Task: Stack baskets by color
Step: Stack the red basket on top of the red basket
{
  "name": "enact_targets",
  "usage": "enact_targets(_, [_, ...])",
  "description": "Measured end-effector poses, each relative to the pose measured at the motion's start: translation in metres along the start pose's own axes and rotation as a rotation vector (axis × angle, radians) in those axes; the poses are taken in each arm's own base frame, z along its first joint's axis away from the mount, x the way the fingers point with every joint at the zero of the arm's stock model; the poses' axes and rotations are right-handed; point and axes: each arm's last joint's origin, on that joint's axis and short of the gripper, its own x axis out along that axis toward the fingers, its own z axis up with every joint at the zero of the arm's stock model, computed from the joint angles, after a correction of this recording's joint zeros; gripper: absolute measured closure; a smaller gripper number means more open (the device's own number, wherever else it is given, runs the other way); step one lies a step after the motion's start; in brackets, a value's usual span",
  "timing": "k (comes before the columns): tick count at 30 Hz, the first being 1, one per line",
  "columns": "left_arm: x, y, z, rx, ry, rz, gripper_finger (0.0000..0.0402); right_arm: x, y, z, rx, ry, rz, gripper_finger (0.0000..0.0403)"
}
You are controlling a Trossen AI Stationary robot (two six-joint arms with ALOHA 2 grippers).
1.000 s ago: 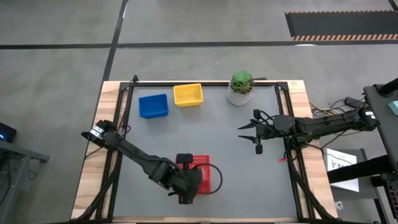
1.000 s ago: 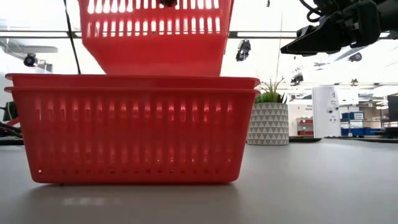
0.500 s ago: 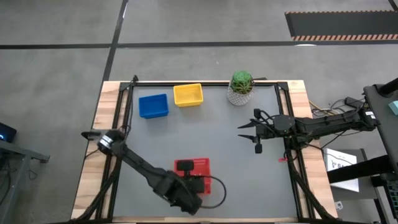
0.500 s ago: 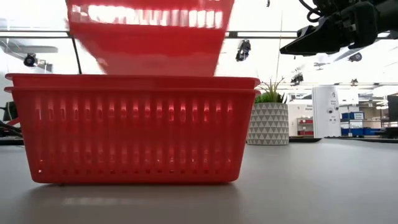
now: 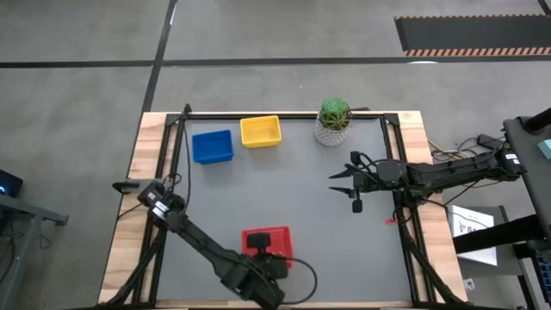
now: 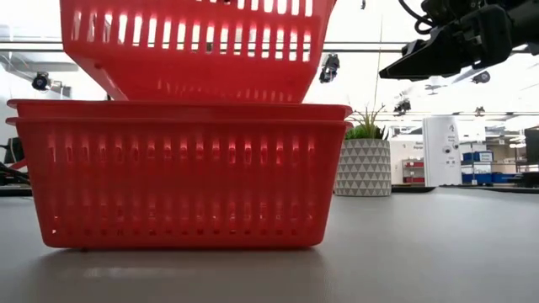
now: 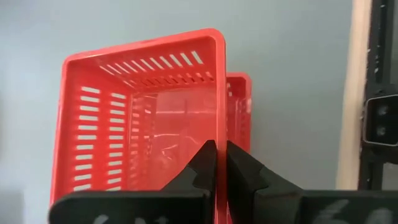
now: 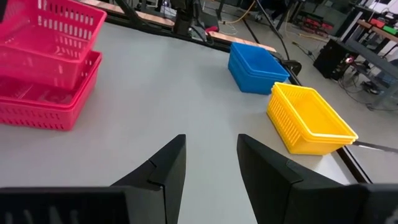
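Note:
My left gripper [image 5: 272, 262] is shut on a red basket [image 6: 194, 50] near the table's front edge. It holds that basket tilted just over a stack of two nested red baskets [image 6: 177, 177], which rests on its base on the table. The held basket's bottom is at about the level of the stack's rim; I cannot tell whether they touch. Blue baskets [image 5: 213, 146] and yellow baskets [image 5: 260, 132] stand at the far left. My right gripper [image 5: 344, 182] hangs open above the table's right side, touching nothing. My left gripper pinches one side wall of the red basket at its rim [image 7: 220, 140], with one finger inside the basket and one outside. The fingers slant down from above. The basket hangs tilted in the hold, open side up, over the red stack [image 7: 240, 112].
A green plant in a white pot [image 5: 333, 120] stands at the far edge, right of the yellow baskets. The grey mat between the far baskets and the red stack is bare. Black frame rails run along the table's left and right sides.
My left gripper has carried the red basket toward the table's near edge and slightly down over the red stack. The basket now hangs more tilted than before. The stack and my right gripper have kept still.

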Motion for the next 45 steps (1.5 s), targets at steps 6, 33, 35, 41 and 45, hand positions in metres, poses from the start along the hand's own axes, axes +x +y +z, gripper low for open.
enact_targets(6, [0.005,-0.005,0.000,-0.009,-0.019,-0.017,0.0402,0.000,0.000,-0.002,0.003,0.004,0.001,0.0266])
enact_targets(33, [0.022,-0.011,-0.006,-0.008,-0.016,-0.011,0.0402,0.000,0.001,-0.004,0.004,0.011,0.002,0.0266])
enact_targets(35, [0.023,-0.011,-0.007,-0.007,-0.014,-0.010,0.0402,0.000,0.001,-0.004,0.005,0.011,0.002,0.0266])
enact_targets(41, [0.030,-0.013,-0.009,-0.006,-0.011,-0.009,0.0388,0.000,0.001,-0.004,0.005,0.011,0.002,0.0266])
enact_targets(45, [0.033,-0.013,-0.011,-0.009,-0.012,-0.018,0.0372,0.000,0.001,-0.004,0.005,0.011,0.002,0.0266])
